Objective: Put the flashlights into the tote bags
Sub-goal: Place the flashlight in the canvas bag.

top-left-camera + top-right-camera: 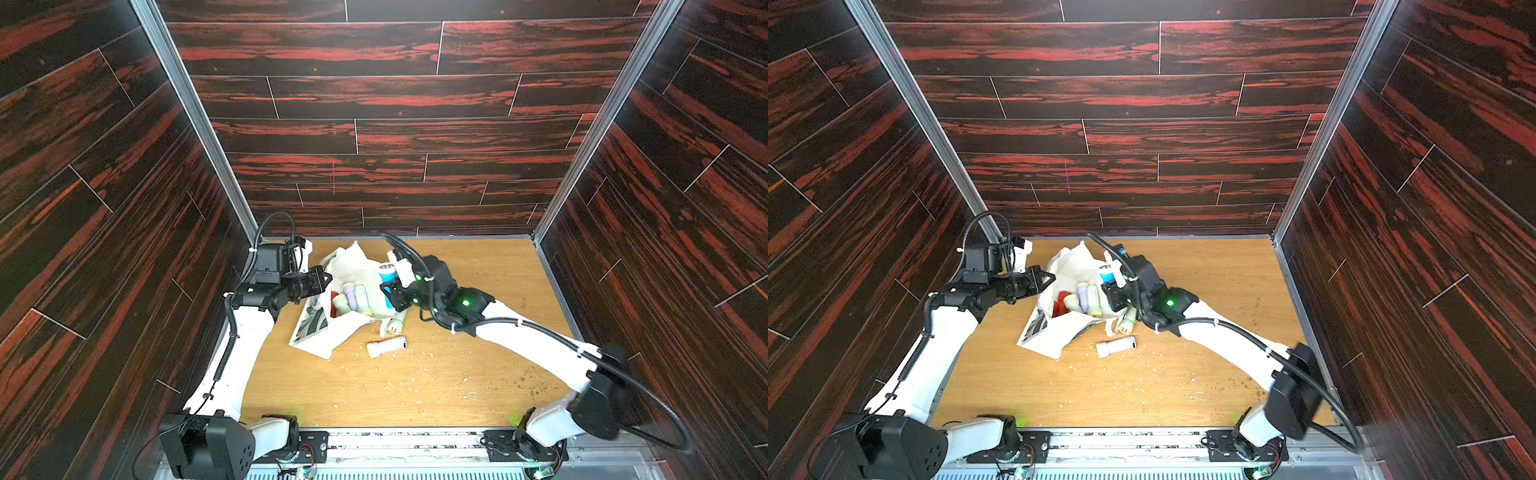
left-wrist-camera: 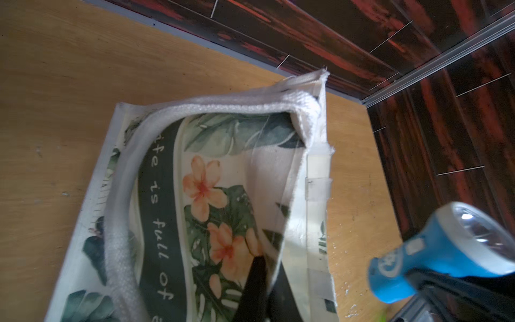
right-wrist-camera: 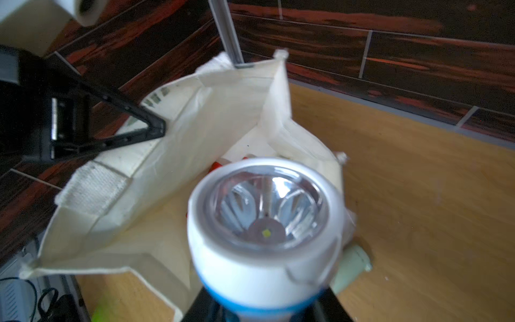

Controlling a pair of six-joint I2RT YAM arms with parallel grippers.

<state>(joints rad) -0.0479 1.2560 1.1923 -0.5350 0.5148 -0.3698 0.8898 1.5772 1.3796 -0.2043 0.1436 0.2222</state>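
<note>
Off-white cloth tote bag (image 1: 351,259) with a printed side lies on the wooden worktop (image 1: 478,374), mouth open. Inside lie red (image 1: 334,300), lavender (image 1: 350,294) and cream (image 1: 362,299) plastic flashlights. The left end effector (image 3: 161,129) is clamped on the bag's rim. The right end effector (image 1: 392,293) grips a blue, white-headed flashlight (image 1: 387,272) at the bag's mouth. A pale lavender flashlight (image 1: 386,346) and a pale green flashlight (image 1: 397,324) lie on the worktop just beside the bag.

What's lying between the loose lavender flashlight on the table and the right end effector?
A pale green flashlight, lying flat; both top views show it.
</note>
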